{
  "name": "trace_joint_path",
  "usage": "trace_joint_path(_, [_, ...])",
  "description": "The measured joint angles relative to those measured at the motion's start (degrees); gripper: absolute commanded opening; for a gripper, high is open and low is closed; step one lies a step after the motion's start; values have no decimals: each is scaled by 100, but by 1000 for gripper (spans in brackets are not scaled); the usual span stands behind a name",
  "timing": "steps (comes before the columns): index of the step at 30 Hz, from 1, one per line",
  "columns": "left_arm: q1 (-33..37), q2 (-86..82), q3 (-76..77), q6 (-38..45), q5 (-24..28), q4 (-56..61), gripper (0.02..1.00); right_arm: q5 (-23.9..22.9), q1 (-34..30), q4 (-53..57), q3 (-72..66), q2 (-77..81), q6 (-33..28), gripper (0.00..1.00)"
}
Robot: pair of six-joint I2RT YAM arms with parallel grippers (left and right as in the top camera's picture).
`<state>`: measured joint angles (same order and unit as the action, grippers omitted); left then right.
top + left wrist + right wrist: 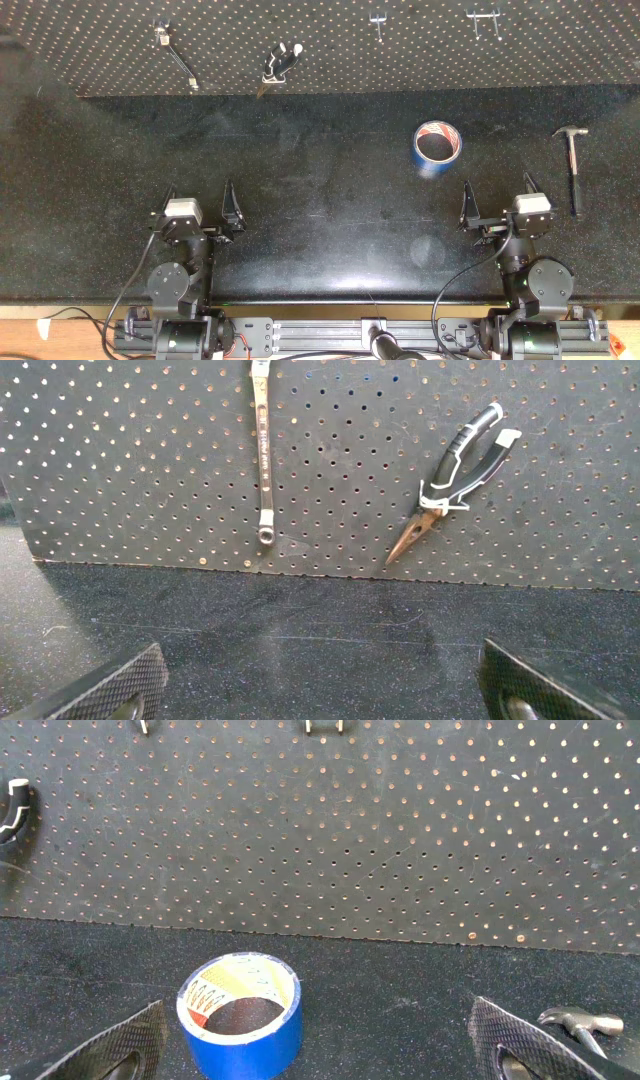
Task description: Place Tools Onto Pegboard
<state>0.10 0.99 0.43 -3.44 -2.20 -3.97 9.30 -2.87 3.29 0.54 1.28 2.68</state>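
Task partly complete. Wrench and pliers hang on the pegboard. Tape roll and hammer lie on the bench, the hammer near its right edge. Two hooks appear free. Right gripper is wide and empty, with the tape roll just ahead. Left gripper is also wide and empty.

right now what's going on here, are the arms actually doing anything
Two robot arms are partway through hanging tools on a pegboard. A wrench and pliers already hang there. A roll of blue tape and a hammer lie on the table, nearer the right arm. The left gripper and right gripper are both open and empty, close to their bases. Some hooks on the board's right side are bare.
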Motion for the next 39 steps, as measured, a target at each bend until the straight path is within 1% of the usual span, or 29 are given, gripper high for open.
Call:
trace_joint_path(11, [0,0,0,24,81,-9,996,0,0,0,0,0,0,982])
trace_joint_path(14, [0,0,0,24,81,-11,996,-195,0,22,0,0,0,982])
trace_joint_path(15, [0,0,0,24,81,-9,996,-378,2,33,0,4,350,982])
trace_joint_path(17, [0,0,0,24,81,-11,996,-516,85,55,52,286,844,982])
trace_joint_path(19, [0,0,0,26,98,-11,996,-590,249,92,444,1401,1375,982])
trace_joint_path(20, [0,-2,-2,26,101,-17,998,-605,439,157,901,2236,1617,982])
trace_joint_path(21, [0,-11,0,42,107,-11,996,-592,551,142,1217,2662,1690,980])
trace_joint_path(23, [0,-17,-2,42,118,-13,996,-529,999,697,2524,4059,1836,982])
trace_joint_path(27, [0,-37,-2,42,120,-13,996,-535,1552,2406,4369,6164,1888,982])
trace_joint_path(30, [0,-31,-2,42,122,-15,996,-535,1803,2999,5066,7416,1893,982])
trace_joint_path(33, [0,-31,-2,42,120,-13,996,-557,2131,3108,5650,8448,1751,978])
trace_joint_path(35, [0,-33,-2,42,120,-13,996,-560,2280,3112,5829,8856,1604,978])
trace_joint_path(39, [0,-33,-2,42,120,-13,996,-800,2293,3008,5949,9392,1497,987])
